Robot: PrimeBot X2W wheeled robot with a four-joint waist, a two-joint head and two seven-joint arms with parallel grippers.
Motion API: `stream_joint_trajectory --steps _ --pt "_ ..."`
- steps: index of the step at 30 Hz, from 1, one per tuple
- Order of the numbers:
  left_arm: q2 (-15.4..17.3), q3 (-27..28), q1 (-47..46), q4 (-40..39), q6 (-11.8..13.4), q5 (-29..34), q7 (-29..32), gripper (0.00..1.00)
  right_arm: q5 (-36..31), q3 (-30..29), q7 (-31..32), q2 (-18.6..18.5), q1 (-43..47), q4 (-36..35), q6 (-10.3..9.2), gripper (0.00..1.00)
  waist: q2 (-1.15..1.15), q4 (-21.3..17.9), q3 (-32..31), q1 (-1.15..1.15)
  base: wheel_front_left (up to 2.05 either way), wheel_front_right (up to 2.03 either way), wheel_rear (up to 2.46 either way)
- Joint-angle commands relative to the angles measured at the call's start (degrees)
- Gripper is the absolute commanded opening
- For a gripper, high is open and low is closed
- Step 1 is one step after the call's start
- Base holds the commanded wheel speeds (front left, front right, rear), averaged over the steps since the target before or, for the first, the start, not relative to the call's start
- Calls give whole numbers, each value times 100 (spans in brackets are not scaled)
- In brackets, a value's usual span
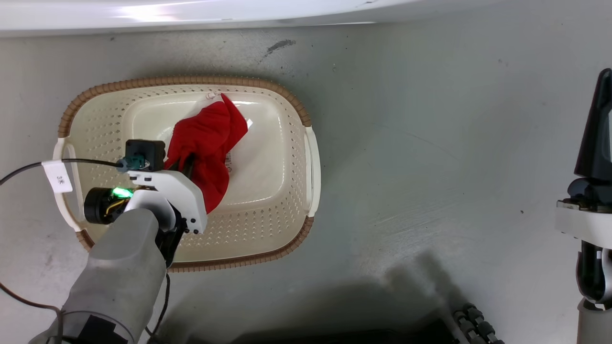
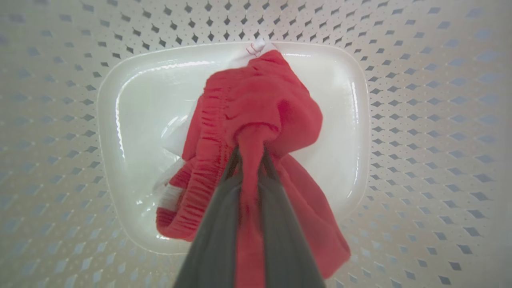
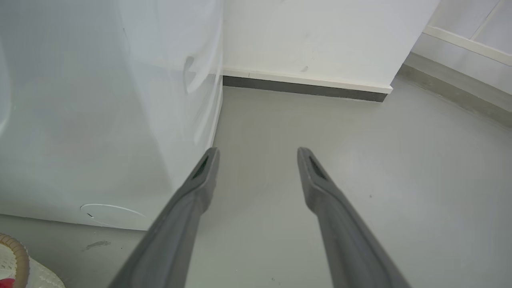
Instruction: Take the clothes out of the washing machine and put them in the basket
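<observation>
**Item 1: the clothes (image 1: 206,143) (image 2: 256,116).** 1 plain red garment, bunched and gathered, with an elasticated band seen in the left wrist view. A small white tag (image 2: 256,47) is sewn at its far end. It is located inside the basket, over the smooth central base. A fold of the fabric is pinched between the 2 dark fingers of the left gripper (image 2: 250,154), which are pressed together on it. Whether the lower folds rest on the base cannot be told.

**Item 2: the basket (image 1: 282,205) (image 2: 420,120).** Cream-white, oval, with perforated sides and a brown woven-look rim. It is placed on the floor (image 1: 430,143), just in front of the washing machine. 1 corner of its rim is seen at the lower left of the right wrist view (image 3: 16,256).

**Item 3: the washing machine (image 1: 191,14) (image 3: 100,120).** White, with its lower edge seen along the top of the head view and a plain white panel in the right wrist view.

**Item 4: left arm.** A pale forearm is extended over the near left side of the basket. A green light (image 1: 122,192) is lit at the wrist, and a black cable with a white tag (image 1: 57,176) is attached there.

**Item 5: right gripper (image 3: 258,160) (image 1: 600,134).** It is held well apart from the basket, at the right edge of the head view. Its 2 fingers (image 3: 200,180) are spread apart, with nothing between them. Grey floor and a white wall with a dark skirting (image 3: 304,86) are seen beyond.
</observation>
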Motion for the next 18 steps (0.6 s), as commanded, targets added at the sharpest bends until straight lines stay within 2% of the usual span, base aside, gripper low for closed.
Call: stream_joint_trajectory --steps 1,2,8,11,18 --pt "-27 34 -58 58 -10 -52 -33 42 55 -24 -12 3 -38 9 -4 100 0 -1 -17 -1 0 0 0" --pt "-31 34 -62 86 -12 -62 -41 100 65 -28 -12 3 -30 19 -4 100 0 5 -36 -1 0 0 0" --pt "-52 50 137 168 -21 -139 -105 100 51 54 -12 3 -11 148 -4 100 0 42 -411 -1 0 0 0" --pt "-78 125 370 180 -22 -248 -128 100 113 75 -13 2 -42 254 -4 100 0 45 -792 -1 0 0 0" --pt "215 366 969 -647 -25 -150 -137 100 191 137 -12 3 105 543 -4 100 0 63 -1717 -1 0 0 0"
